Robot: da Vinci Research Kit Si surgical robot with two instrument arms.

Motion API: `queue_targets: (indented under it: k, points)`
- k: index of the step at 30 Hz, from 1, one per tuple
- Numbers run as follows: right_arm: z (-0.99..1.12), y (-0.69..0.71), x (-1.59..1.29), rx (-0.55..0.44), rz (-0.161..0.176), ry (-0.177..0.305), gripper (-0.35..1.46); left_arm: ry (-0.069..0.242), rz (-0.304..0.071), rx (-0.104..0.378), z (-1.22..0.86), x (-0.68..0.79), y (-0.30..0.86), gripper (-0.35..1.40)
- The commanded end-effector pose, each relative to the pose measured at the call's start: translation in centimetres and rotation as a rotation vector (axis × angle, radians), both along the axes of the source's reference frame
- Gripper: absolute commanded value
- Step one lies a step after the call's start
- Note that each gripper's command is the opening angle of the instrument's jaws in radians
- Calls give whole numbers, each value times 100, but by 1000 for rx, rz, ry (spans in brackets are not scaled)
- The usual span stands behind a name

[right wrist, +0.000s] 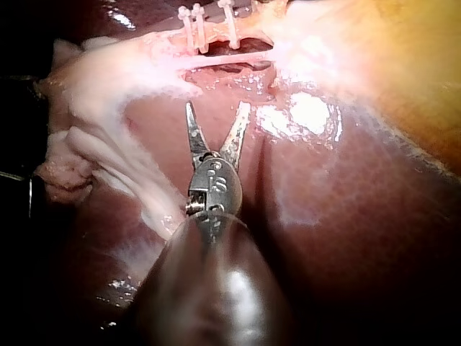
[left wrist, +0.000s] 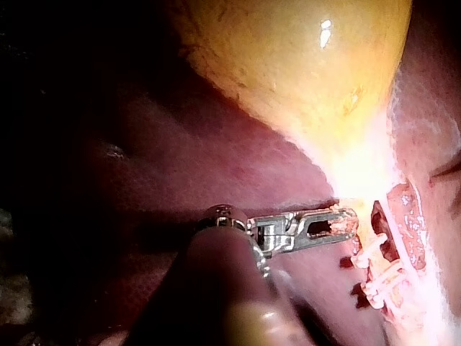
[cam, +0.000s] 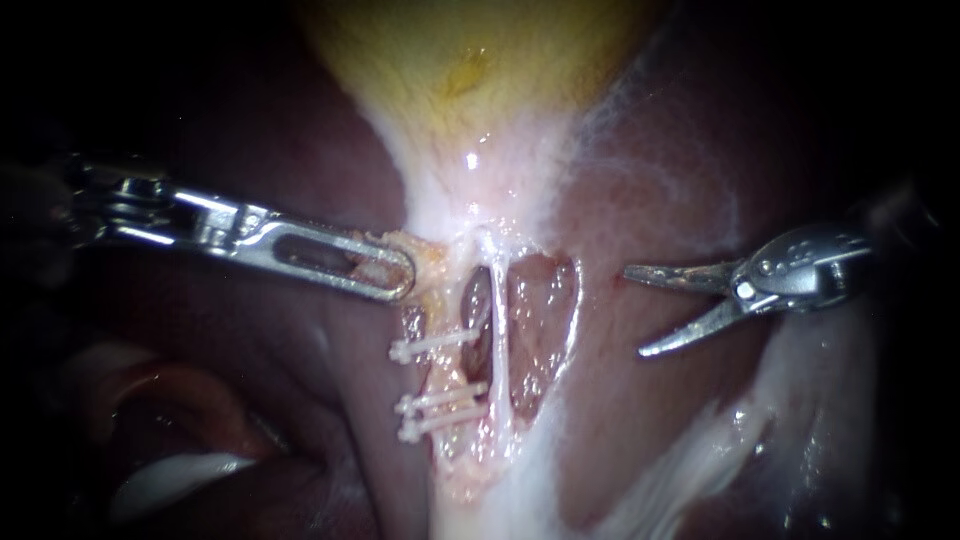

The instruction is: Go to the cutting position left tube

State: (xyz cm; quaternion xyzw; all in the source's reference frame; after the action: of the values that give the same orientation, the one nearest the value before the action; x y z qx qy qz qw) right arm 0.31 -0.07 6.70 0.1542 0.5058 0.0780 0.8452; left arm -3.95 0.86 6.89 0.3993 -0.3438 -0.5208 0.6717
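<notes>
Left tube clipped and exposed; blades not yet at it.

The left tube (cam: 478, 368) lies in the opened window below the gallbladder (cam: 470, 70). Three clips (cam: 432, 345) cross it, one above and two close together below, with a bare stretch between them. A thin white strand (cam: 500, 330) runs just beside it. The right instrument (cam: 633, 311) hangs over the liver (cam: 650, 180), well apart from the tube, its blades spread wide with nothing between them. The left instrument (cam: 400, 278) has its jaws closed on tissue (cam: 420, 262) at the gallbladder's neck, holding it aside. As I judge it, the whole approach is left: the open blades must cross to that bare stretch.
</notes>
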Motion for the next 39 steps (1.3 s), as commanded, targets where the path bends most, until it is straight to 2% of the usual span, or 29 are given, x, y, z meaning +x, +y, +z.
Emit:
queue_targets:
  k: [1, 7, 15, 18, 33, 39]
  points:
    - [0, 0, 0, 0, 0, 0, 145, -1, 0, 0, -1, 0, 0, -35]
    - [0, 0, 0, 0, 0, 0, 145, -8, 9, 7, -11, 12, 4, -35]
    - [-1, 2, -1, 1, 1, -1, 145, 6, -16, 5, -45, 42, 19, -35]
    - [-2, 3, -2, 2, 2, -1, 145, 8, -21, 7, -54, 49, 24, -35]
    - [-5, 3, 3, 2, 6, -4, 145, 13, -23, 5, -55, 50, 22, -35]
    - [-7, 0, 13, 10, -5, 4, 145, 13, -23, 5, -55, 50, 21, -35]
